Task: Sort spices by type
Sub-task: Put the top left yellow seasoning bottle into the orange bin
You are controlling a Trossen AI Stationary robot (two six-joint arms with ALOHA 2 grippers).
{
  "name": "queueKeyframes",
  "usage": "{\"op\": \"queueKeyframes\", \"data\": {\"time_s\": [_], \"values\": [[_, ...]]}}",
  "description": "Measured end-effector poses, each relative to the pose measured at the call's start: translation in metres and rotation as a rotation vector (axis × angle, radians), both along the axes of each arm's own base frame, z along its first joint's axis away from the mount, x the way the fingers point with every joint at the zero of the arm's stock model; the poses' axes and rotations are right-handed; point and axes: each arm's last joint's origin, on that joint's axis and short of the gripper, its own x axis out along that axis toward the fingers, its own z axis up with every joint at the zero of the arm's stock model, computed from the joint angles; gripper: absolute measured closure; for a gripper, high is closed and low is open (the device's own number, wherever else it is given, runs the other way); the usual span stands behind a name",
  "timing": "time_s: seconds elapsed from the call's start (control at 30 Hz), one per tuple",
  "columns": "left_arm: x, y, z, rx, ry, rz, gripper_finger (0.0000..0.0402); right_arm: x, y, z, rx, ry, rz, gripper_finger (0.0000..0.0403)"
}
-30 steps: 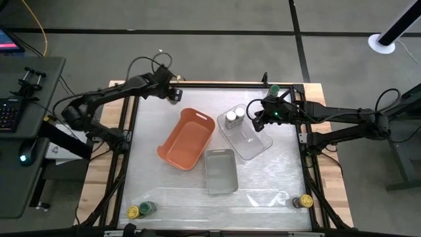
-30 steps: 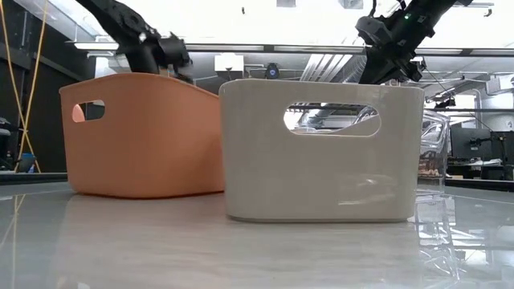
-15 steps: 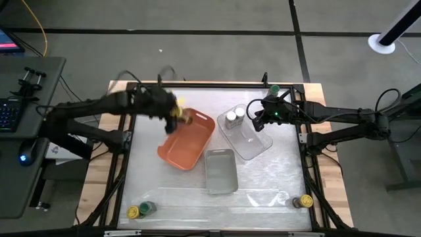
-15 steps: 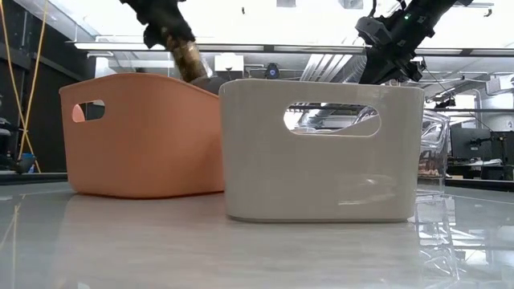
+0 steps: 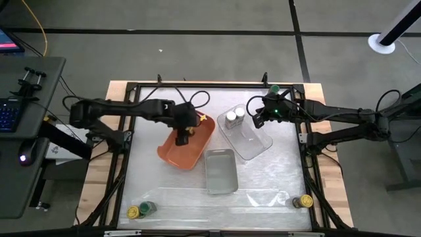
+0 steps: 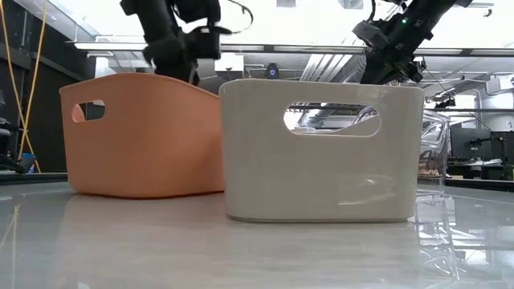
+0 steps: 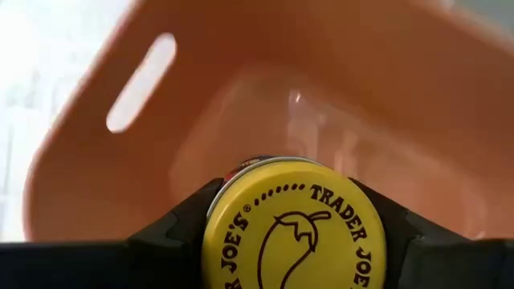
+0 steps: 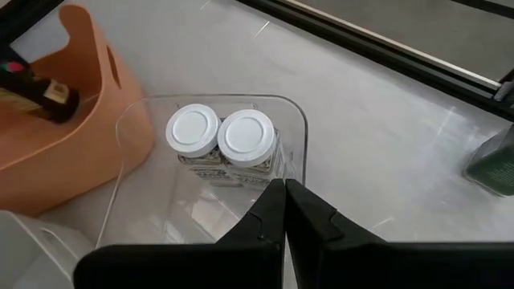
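Since the earlier frame, the left claw [image 5: 185,130] has swung from the upper left of the bench [image 5: 276,178] to a spot over the orange tray [image 5: 174,150], left of centre in the high view. It clamps a yellow-lidded jar [image 7: 294,225], whose lid fills the lower middle of the left wrist view with the tray's floor beyond it. The right claw [image 5: 258,122] has not shifted: it hangs over the clear tray [image 5: 260,146], right of centre, fingers pressed together on nothing. 2 white-lidded jars [image 8: 226,136] stand side by side, touching, in the clear tray's upper-left corner. A grey tray [image 5: 221,172] sits below centre, just beside the other 2 trays. At the lower left of the high view, 2 jars [image 5: 139,210], 1 yellow-lidded and 1 green-lidded, stand close together. 1 more jar [image 5: 303,201] stands at the lower right, and a green-lidded jar [image 5: 273,89] at the upper right edge of the bench.
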Motion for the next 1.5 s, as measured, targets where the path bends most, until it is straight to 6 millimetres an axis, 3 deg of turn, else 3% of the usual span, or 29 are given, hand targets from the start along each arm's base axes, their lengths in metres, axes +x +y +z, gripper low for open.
{"op": "queueKeyframes", "data": {"time_s": [0.33,0.53,0.8,1.5], "values": [[0.006,0.023,-0.014,0.076,0.053,-0.125,0.0212,0.0,0.0,0.0,0.001,-0.001,-0.001,0.0402],[0.009,0.031,-0.026,0.075,0.09,-0.127,0.0161,0.0,0.0,0.0,0.006,-0.007,-0.007,0.0402],[0.013,0.035,-0.037,0.062,0.127,-0.116,0.015,0.0,0.0,0.0,0.006,-0.01,-0.007,0.0402],[-0.011,0.044,0.006,0.157,0.011,-0.033,0.0147,0.0,0.0,0.0,0.006,-0.009,-0.007,0.0402]]}}
